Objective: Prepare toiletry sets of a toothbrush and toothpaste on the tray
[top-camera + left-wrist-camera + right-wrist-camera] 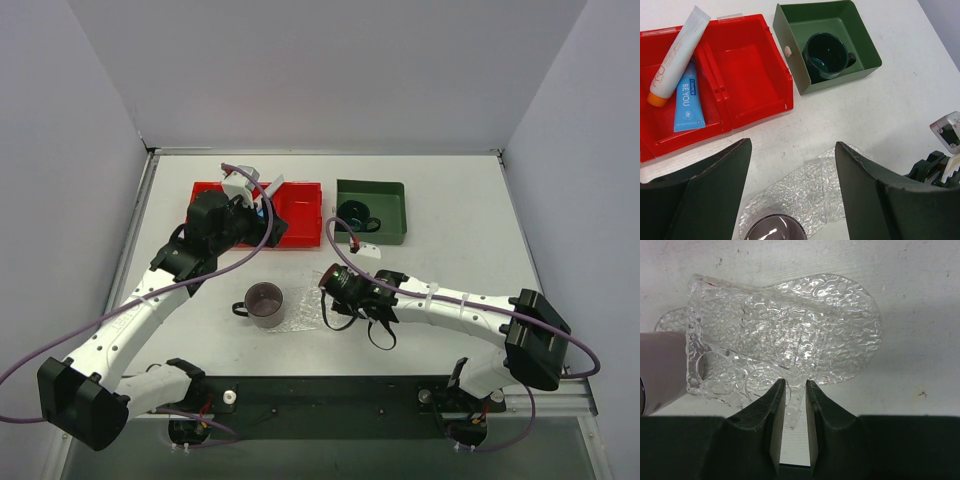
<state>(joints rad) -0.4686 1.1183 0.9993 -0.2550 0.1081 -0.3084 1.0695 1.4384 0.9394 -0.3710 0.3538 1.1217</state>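
Observation:
The clear bumpy tray (300, 318) lies on the table between the arms and also shows in the left wrist view (810, 187) and the right wrist view (790, 325). My right gripper (322, 282) (795, 384) is closed on the tray's near rim, and a flap of the rim sits between the fingers. The white toothpaste tube (680, 52) with an orange cap and the light-blue toothpaste tube (688, 97) lie side by side in the red bin's left compartment. My left gripper (262, 222) (792, 150) is open and empty, held high above the table near the red bin.
A greyish cup (264, 304) stands on the tray's left end (662, 365). The red bin (300, 205) sits at the back with its right compartment (747, 75) empty. The dark green bin (392, 195) to its right holds a dark cup (826, 54).

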